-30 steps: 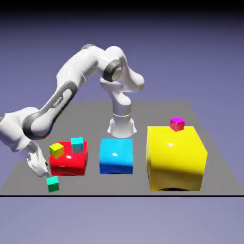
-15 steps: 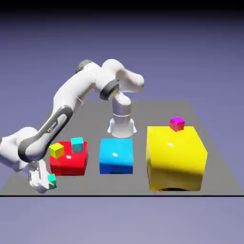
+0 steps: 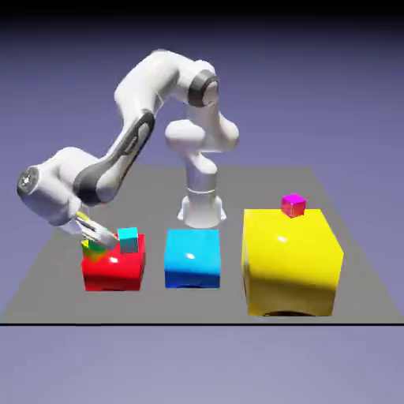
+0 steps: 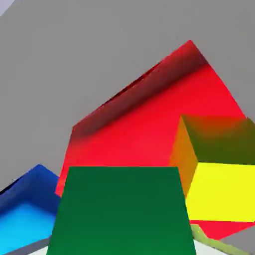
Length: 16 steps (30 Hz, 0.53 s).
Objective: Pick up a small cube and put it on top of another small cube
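A: Status?
B: Gripper [image 4: 122,246] clamped on green cube [image 4: 122,211], up nr yellow cube [image 4: 224,191], which sits on red block [image 3: 118,272]. Can't tell if cubes touch. Carry/align step, I'd say.
A: Next?
B: Prob. centre green over yellow, lower, let go.
A: Containers?
B: None in view.

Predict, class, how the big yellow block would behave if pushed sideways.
The big yellow block would probably slide rather than tip, since it looks about as broad as it is tall. Its rounded, bowed shape suggests it is soft. The small magenta cube perched at its far top edge might shift or fall off.
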Tool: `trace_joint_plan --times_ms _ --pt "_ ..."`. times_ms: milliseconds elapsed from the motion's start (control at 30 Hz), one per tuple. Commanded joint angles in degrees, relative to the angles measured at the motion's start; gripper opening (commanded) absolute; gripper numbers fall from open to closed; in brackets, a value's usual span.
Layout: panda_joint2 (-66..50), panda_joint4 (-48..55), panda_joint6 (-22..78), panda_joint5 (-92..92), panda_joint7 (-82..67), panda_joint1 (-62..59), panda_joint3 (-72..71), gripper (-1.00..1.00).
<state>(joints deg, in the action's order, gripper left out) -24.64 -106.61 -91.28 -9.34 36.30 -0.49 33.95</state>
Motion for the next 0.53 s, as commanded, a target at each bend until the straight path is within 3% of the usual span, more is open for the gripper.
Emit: trace_joint_plan --times_ms 0,200,400,433,500 --pt "2.1 -1.9 -0.3 2.3 -1.2 0.9 -0.2 -1.0" --pt "13.7 -12.7 -2.2 14.4 -8.0 5.7 -1.0 -1.0" --pt "12.3 -21.3 -12.1 14.2 -8.0 5.1 -1.0 -1.0" --pt "12.3 -21.3 -12.1 14.2 -8.0 5.1 -1.0 1.0" --pt "12.6 -19.3 -9.7 14.2 -8.0 5.2 -1.0 1.0"
